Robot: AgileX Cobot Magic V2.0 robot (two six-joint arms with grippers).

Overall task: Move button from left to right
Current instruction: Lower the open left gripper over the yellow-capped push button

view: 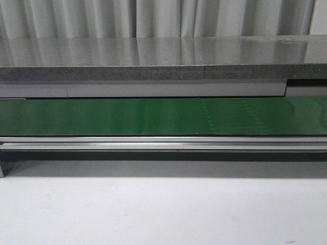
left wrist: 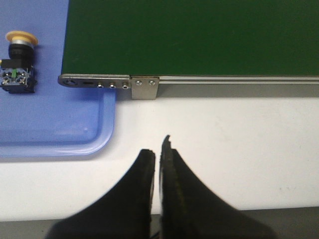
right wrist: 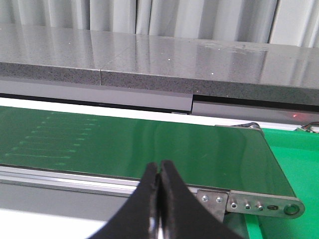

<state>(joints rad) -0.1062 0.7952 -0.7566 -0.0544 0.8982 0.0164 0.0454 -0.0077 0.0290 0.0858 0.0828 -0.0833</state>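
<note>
The button (left wrist: 18, 63), an orange round cap on a dark boxy base with bluish dots, lies on a blue tray (left wrist: 60, 124) beside the end of the green conveyor belt (left wrist: 199, 37), seen in the left wrist view. My left gripper (left wrist: 158, 152) is shut and empty over the white table, apart from the button. My right gripper (right wrist: 159, 167) is shut and empty, in front of the belt's other end (right wrist: 149, 144). The front view shows neither gripper nor the button.
The green belt (view: 163, 116) runs across the front view with a metal rail (view: 163, 142) along its near side and a grey stone ledge (view: 153, 61) behind. A green bin (right wrist: 294, 164) lies past the belt's right end. Metal brackets (left wrist: 144, 85) stick out at the belt ends.
</note>
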